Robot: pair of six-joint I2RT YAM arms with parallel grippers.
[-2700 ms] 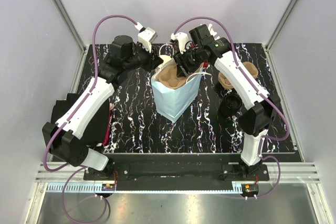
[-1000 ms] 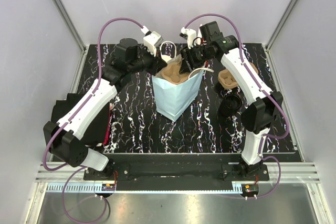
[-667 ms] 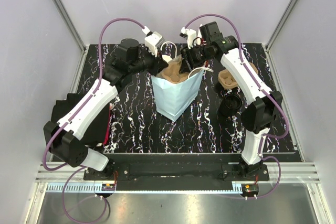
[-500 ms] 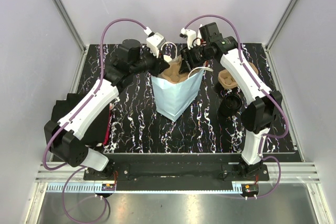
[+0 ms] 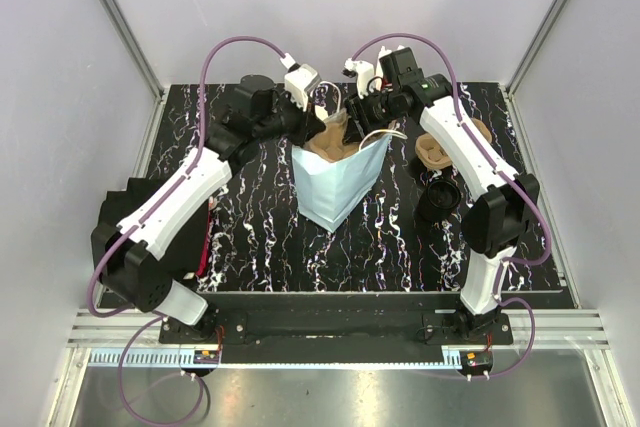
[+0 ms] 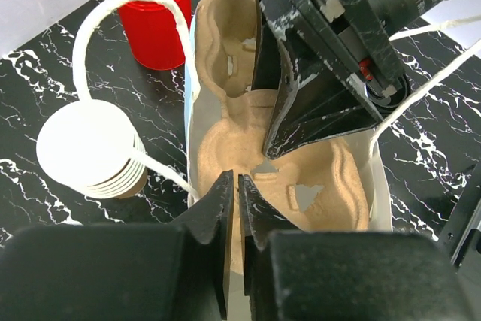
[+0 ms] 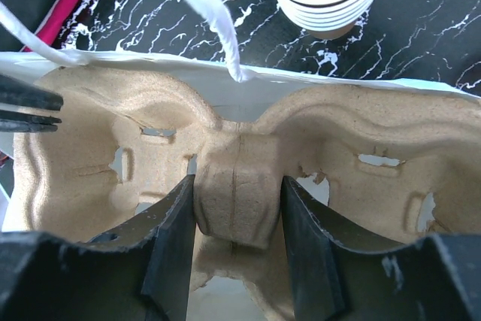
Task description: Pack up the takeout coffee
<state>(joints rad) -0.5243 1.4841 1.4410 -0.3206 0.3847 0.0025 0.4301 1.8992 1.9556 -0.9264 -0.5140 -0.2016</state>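
A light blue paper bag (image 5: 336, 187) stands open mid-table with a brown pulp cup carrier (image 5: 330, 137) set in its mouth. My right gripper (image 7: 237, 208) reaches down into the bag and is shut on the carrier's (image 7: 361, 133) centre post, one finger on each side. My left gripper (image 6: 235, 178) is at the bag's left rim (image 6: 191, 103), its jaws pressed almost together on the paper edge. A round black shape (image 5: 438, 203) sits right of the bag; I cannot tell whether it is the takeout coffee.
A red cup of white sticks (image 6: 150, 16) and a stack of lidless cups (image 6: 86, 148) stand behind the bag. Spare pulp carriers (image 5: 437, 150) lie at the right. A black box (image 5: 135, 202) sits under my left arm. White walls enclose the table.
My left arm has shifted right toward the bag and its jaws have closed at the rim. The right gripper has barely moved and still holds the carrier's post.
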